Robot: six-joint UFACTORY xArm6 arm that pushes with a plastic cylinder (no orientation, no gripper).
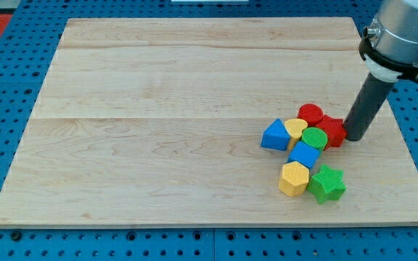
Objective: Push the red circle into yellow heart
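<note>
**Block cluster and tip position at the counter's right side**

Nearest the view's bottom sit two blocks side by side and touching: a yellow hexagon (293,179) on the view's left and a green star (327,183) on the view's right. Directly above them lies a blue cube (305,154), tilted, in contact with the yellow hexagon. Above the blue cube sits a green circle (314,138). To its left is the yellow heart (294,129), and further left a blue triangle (274,135) touches that heart.

Red circle (310,113): located at the top of the cluster, touching the yellow heart's upper right edge. A second red block (332,130), shape unclear, lies just to the circle's lower right, beside the green circle.

End effector: a plain dark rod with nothing that opens or closes, holding nothing. My tip (355,138) rests on the wooden counter (158,109) at the right edge of the second red block, touching or nearly touching it; exact contact cannot be confirmed. All blocks lie to the tip's left.
</note>
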